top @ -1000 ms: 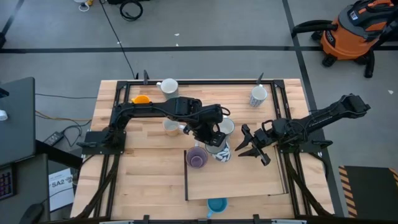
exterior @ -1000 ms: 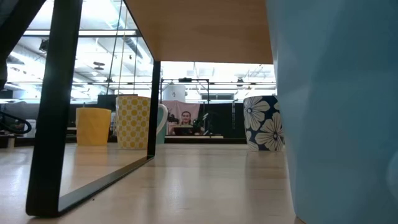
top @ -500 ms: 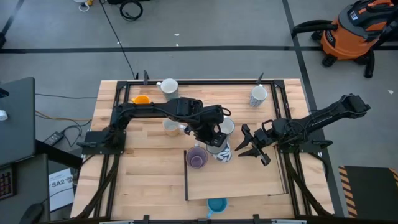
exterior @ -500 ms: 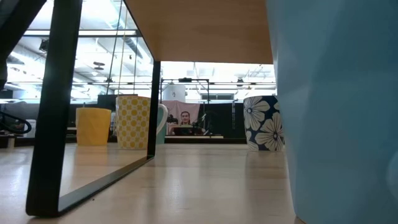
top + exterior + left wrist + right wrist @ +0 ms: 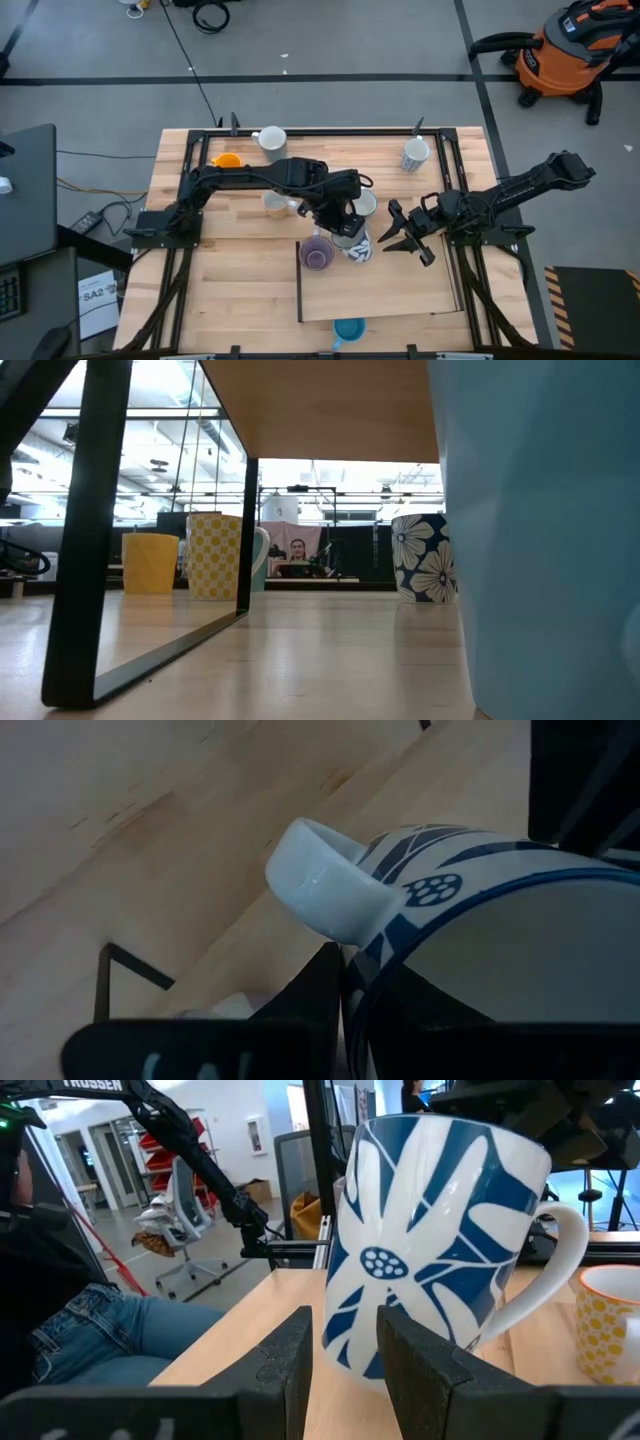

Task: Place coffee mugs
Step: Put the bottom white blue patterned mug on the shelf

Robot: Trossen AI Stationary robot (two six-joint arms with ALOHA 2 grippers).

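Coffee mugs: the blue-flowered mug (image 5: 357,243) at frame centre is pinched at its rim by the left end effector (image 5: 345,226), fingers closed. The right end effector (image 5: 398,235), spread and empty, waits just right. A purple mug (image 5: 318,253) stands alongside on the surface (image 5: 230,290).

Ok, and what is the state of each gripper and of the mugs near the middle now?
flower mug, upright, gripped at its rim
left gripper, shut on the flower mug's rim
right gripper, open, empty, beside the flower mug
purple mug, upright, free, next to the flower mug
blue mug, upright, free, apart from the others
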